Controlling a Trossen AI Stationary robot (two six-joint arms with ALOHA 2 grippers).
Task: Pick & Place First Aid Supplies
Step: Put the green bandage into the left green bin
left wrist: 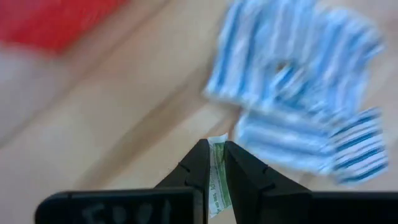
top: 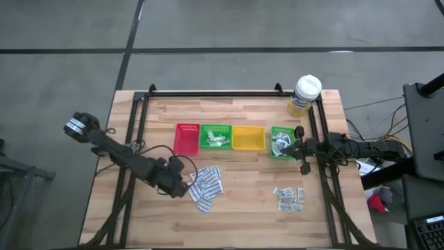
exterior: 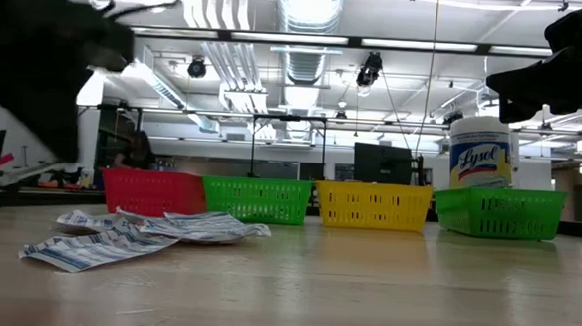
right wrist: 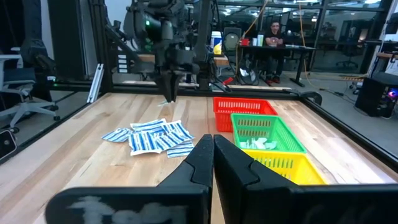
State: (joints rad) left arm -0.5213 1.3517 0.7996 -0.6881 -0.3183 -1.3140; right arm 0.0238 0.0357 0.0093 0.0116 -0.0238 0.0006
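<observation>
My left gripper (left wrist: 216,146) is shut on a small pale packet with green print (left wrist: 218,167), just above the table and beside a loose pile of blue-and-white printed strips (top: 207,186). The pile also shows in the left wrist view (left wrist: 298,106) and the right wrist view (right wrist: 152,138), lying flat on the wood. A second heap of small grey-white squares (top: 290,197) lies near the table's right front. My right gripper (right wrist: 213,155) is shut on nothing and waits at the table's right edge (top: 303,153). My left gripper pinches the green-printed packet between its two fingers. The packet stands edge-on in the gap, and its top edge (left wrist: 217,140) pokes out past the fingertips. The fingers slant down from above. The packet is lifted clear of the table.
Four trays stand in a row across the table's middle: red (top: 187,138), green (top: 216,137), yellow (top: 248,137) and green (top: 282,142). A white-lidded, yellow-labelled tub (top: 305,95) stands at the far right corner. A black frame rail (top: 229,93) runs along the far edge.
</observation>
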